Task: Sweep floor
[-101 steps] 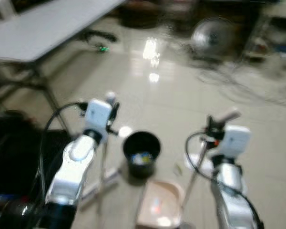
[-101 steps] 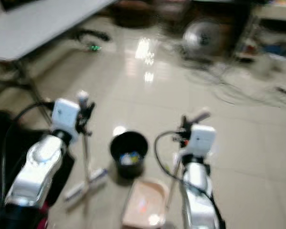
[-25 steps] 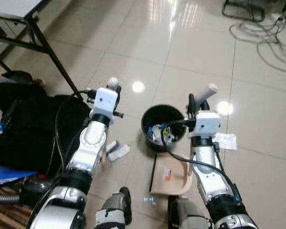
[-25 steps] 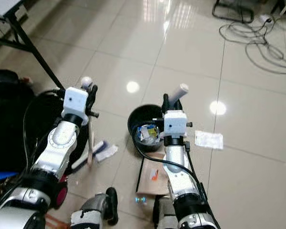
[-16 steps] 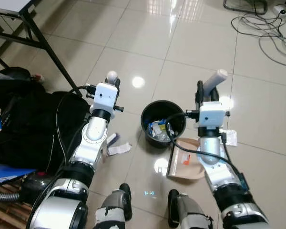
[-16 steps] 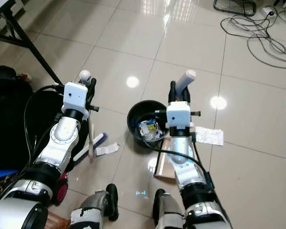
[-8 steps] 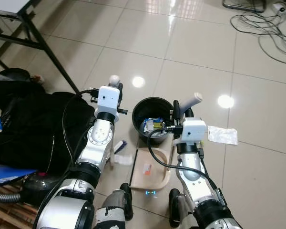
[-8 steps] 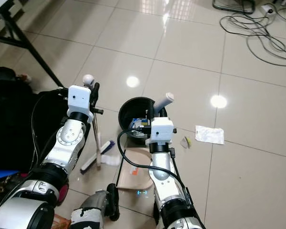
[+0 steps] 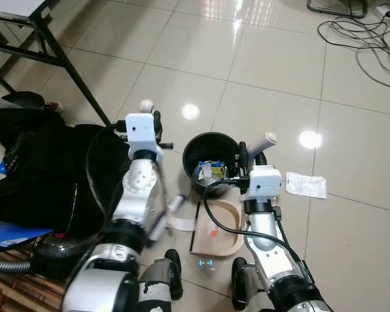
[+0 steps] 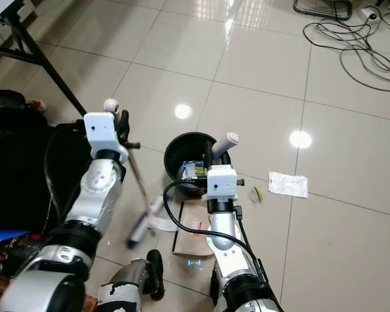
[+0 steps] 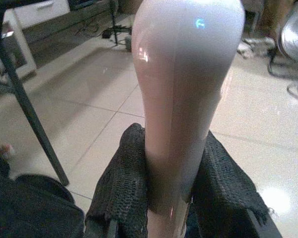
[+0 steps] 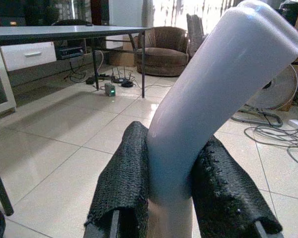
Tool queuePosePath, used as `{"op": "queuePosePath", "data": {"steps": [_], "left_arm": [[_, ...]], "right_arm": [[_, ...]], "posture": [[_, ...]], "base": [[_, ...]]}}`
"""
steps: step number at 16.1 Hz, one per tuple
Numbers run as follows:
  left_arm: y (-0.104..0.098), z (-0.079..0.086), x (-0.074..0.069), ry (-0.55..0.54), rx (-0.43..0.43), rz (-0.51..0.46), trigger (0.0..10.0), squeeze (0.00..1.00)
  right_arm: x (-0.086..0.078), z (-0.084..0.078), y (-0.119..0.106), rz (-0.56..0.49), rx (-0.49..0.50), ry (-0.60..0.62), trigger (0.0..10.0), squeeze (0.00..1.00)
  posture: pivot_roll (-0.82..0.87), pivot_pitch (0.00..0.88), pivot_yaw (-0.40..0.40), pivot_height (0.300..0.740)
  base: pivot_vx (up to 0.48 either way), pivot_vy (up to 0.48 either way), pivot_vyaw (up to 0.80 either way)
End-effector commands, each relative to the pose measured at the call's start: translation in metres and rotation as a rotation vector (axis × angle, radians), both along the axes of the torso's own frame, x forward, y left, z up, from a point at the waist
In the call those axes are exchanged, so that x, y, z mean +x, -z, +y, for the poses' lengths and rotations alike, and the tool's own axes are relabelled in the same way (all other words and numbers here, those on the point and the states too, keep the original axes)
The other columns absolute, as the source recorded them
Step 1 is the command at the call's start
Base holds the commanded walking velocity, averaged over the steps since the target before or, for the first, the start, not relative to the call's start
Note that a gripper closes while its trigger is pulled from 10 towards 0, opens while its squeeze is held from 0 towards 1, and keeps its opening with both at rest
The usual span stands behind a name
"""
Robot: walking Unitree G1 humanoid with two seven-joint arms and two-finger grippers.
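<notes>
My left gripper [image 9: 155,125] is shut on the pale broom handle [image 11: 184,99], its black fingers [image 11: 123,188] pressed to both sides. The handle slants down to the blurred broom head [image 9: 162,216], next to a white paper scrap [image 9: 181,223] on the floor. My right gripper [image 9: 250,156] is shut on the white dustpan handle [image 12: 213,99]. The beige dustpan [image 9: 218,229] lies flat on the tiles with an orange-and-white sticker on it, just in front of the black bin [image 9: 194,148], which holds trash. A crumpled white paper [image 9: 305,184] lies on the floor to the right.
A black bag [image 9: 39,175] lies close on the left under a black table leg [image 9: 71,71]. A vacuum hose [image 9: 6,263] sits at the lower left. Cables [image 9: 370,39] trail across the far right tiles. A small scrap [image 10: 254,192] lies beside the bin.
The broom handle has tilted and its head has swung toward the dustpan, now motion-blurred. The dustpan has shifted slightly to the right. The left wrist has moved a little left.
</notes>
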State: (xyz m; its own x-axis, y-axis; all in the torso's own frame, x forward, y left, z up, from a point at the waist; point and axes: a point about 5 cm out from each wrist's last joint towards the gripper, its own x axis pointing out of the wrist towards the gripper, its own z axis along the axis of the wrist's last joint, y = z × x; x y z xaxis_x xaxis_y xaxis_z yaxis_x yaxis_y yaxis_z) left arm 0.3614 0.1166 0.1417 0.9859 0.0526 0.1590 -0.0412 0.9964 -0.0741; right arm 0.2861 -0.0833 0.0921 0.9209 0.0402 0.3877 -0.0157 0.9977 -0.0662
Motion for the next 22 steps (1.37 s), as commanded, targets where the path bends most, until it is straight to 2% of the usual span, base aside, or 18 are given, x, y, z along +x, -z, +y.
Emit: {"op": "queuePosePath", "data": {"steps": [1,4,6,7,9,13,15,18,19,20,21,22], "left_arm": [[0.0,-0.009,-0.001,-0.01,-0.131,0.029,10.0,0.0],[-0.018,-0.02,0.003,0.012,-0.255,0.02,10.0,0.0],[-0.028,-0.021,0.005,0.031,-0.299,0.012,10.0,0.0],[-0.035,-0.021,0.004,0.063,-0.294,-0.003,10.0,0.0],[-0.042,-0.014,-0.001,0.125,-0.226,-0.028,10.0,0.0],[-0.047,0.01,-0.006,0.178,-0.075,-0.037,10.0,0.0],[-0.05,0.02,-0.012,0.227,-0.015,-0.025,10.0,0.0],[-0.058,0.028,-0.018,0.297,-0.02,-0.015,10.0,0.0],[-0.062,0.031,-0.019,0.321,-0.045,-0.013,10.0,0.0],[-0.072,0.035,-0.019,0.362,-0.074,-0.009,10.0,0.0],[-0.087,0.041,-0.021,0.428,-0.072,-0.015,10.0,0.0],[-0.093,0.044,-0.021,0.46,-0.054,-0.021,10.0,0.0]], "right_arm": [[-0.003,0.005,0.008,0.036,-0.019,-0.018,10.0,0.0],[-0.003,0.004,0.009,0.04,-0.017,-0.014,10.0,0.0],[-0.001,0.003,0.008,0.04,-0.014,-0.013,10.0,0.0],[0.001,0.002,0.006,0.035,-0.001,-0.018,10.0,0.0],[0.003,0.003,0.0,0.015,0.027,-0.048,10.0,0.0],[0.007,0.005,-0.011,-0.001,0.091,-0.131,10.0,0.0],[0.007,0.0,-0.018,-0.019,0.122,-0.154,10.0,0.0],[0.007,-0.005,-0.023,-0.027,0.147,-0.177,10.0,0.0],[0.007,-0.006,-0.024,-0.027,0.152,-0.189,10.0,0.0],[0.007,-0.005,-0.023,-0.018,0.157,-0.209,10.0,0.0],[0.008,-0.005,-0.022,0.0,0.159,-0.234,10.0,0.0],[0.009,-0.004,-0.022,0.006,0.158,-0.242,10.0,0.0]], "posture": [[0.12,0.318,0.055,0.74],[0.11,0.314,0.056,0.74],[0.11,0.3,0.054,0.74],[0.12,0.291,0.053,0.74],[0.12,0.268,0.051,0.74],[0.08,0.189,0.033,0.74],[0.07,0.162,0.025,0.74],[0.05,0.111,0.021,0.74],[0.05,0.105,0.021,0.74],[0.05,0.089,0.021,0.74],[0.05,0.077,0.02,0.74],[0.05,0.071,0.02,0.74]], "base": [[0.0,0.0,0.0],[0.0,0.0,0.0],[0.0,0.0,0.0],[0.0,0.0,0.0],[0.0,0.0,0.0],[0.0,0.0,0.0],[0.0,0.0,0.0],[0.0,0.0,0.0],[0.0,0.0,0.0],[0.0,0.0,0.0],[0.0,0.0,0.0],[0.0,0.0,0.0]]}}
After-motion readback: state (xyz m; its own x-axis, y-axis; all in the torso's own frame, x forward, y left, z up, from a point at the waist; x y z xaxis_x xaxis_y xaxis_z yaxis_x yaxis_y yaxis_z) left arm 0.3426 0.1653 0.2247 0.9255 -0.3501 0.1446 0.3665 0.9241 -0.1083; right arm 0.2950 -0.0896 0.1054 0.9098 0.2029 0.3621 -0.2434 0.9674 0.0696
